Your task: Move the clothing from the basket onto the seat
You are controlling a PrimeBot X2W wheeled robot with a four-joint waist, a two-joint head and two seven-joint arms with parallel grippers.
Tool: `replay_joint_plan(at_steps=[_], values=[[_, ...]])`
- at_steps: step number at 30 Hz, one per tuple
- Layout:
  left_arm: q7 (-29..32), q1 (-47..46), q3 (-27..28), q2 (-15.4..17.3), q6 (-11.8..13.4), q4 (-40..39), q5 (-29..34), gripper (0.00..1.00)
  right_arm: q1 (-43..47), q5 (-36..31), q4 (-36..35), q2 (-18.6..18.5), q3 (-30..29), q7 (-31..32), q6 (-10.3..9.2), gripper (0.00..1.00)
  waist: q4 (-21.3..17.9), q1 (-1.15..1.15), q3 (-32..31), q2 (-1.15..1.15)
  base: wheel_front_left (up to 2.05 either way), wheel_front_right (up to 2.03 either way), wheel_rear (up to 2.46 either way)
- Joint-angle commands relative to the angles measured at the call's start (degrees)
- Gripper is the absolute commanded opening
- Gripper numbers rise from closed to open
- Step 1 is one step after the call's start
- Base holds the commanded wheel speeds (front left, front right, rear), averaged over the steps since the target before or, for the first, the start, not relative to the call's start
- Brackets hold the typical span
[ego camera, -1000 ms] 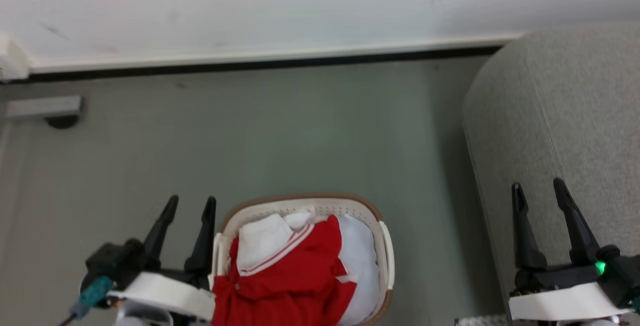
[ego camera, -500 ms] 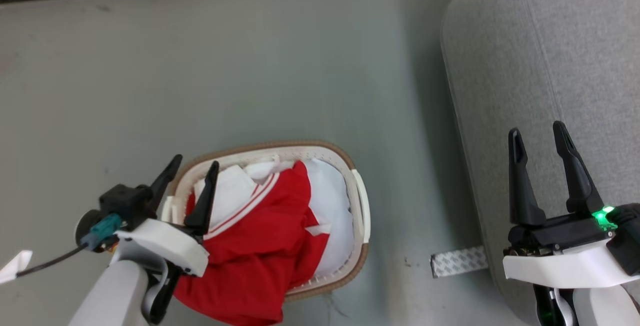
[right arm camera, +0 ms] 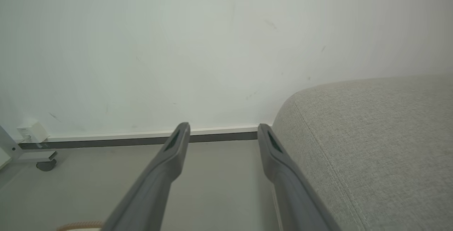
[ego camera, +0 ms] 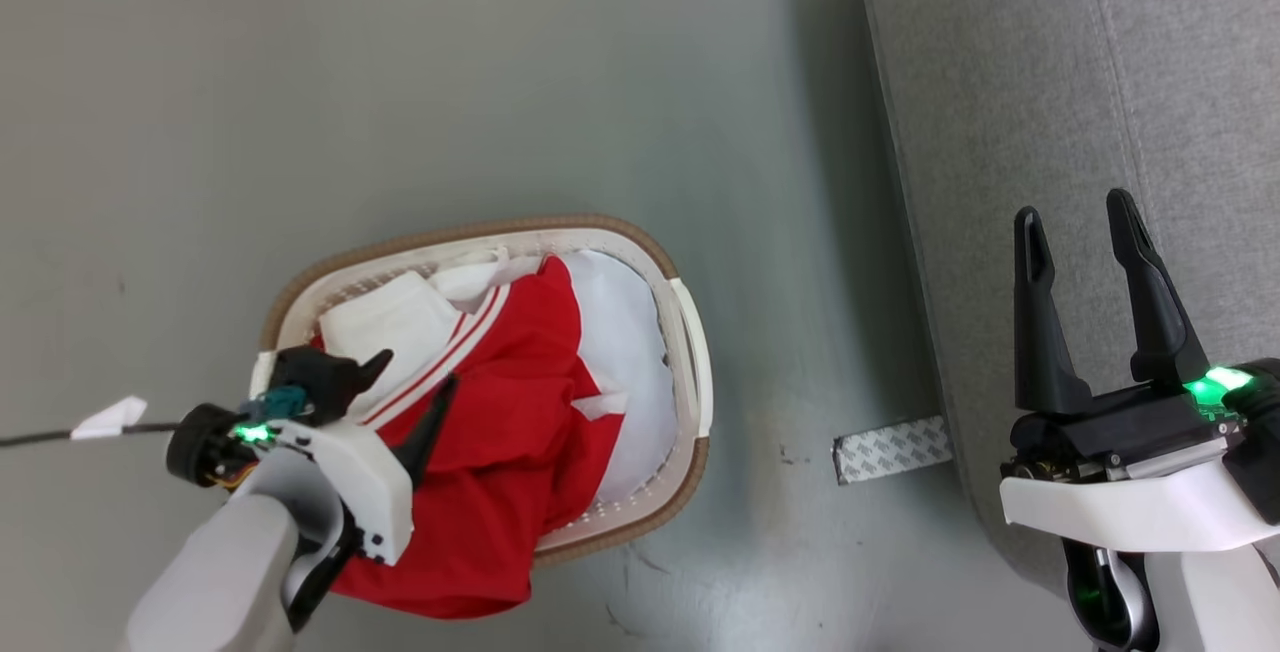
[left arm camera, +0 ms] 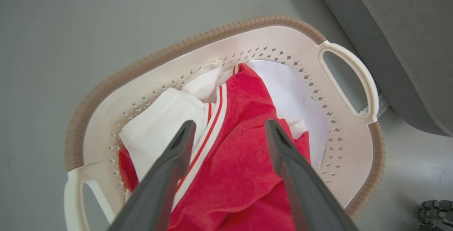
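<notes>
Bright, even, diffuse light. Soft shadow off seat [ego camera: 1050, 82] onto floor [ego camera: 400, 82] at its 9 o'clock. Fingers [left arm camera: 159, 188] of left gripper [left arm camera: 230, 123] out of focus toward 6 o'clock.

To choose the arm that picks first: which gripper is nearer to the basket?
Left. The left gripper hangs directly over the basket, jaws open above the clothing. The right gripper is well to the side, by the edge of the seat.
</notes>
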Motion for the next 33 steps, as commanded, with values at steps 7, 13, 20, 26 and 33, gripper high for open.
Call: replay_joint_plan(at_steps=[7,13,20,26,33], values=[[1.3,-4.7,-4.5,1.6,0.1,1.3,-1.0,1.0,-2.5,0.7,-1.9,-0.2,0.9,0.0,-0.13,1.0,-1.1,-0.01,5.3,0.0,0.0,0.0,0.0],[1.0,-9.0,-5.8,2.2,0.1,3.3,0.1,1.0,-4.4,0.7,-3.6,-0.2,1.6,0.0,-0.12,1.0,-1.7,-0.01,10.4,0.0,0.0,0.0,0.0],[0.6,-13.5,-7.6,3.0,0.1,5.7,0.2,1.0,-6.4,0.9,-5.1,-0.2,2.2,0.0,-0.13,1.0,-2.1,-0.01,14.9,0.0,0.0,0.0,0.0],[-0.1,-16.2,-9.2,3.6,0.1,8.4,0.2,1.0,-7.7,1.2,-6.4,-0.2,3.1,0.0,-0.13,1.0,-3.1,-0.01,17.5,0.0,0.0,0.0,0.0],[-0.6,-17.4,-10.9,3.2,0.1,10.7,-1.4,0.4,-8.1,1.4,-7.1,-0.2,3.5,0.0,-0.13,1.0,-3.9,-0.01,18.7,0.0,0.0,0.0,0.0]])
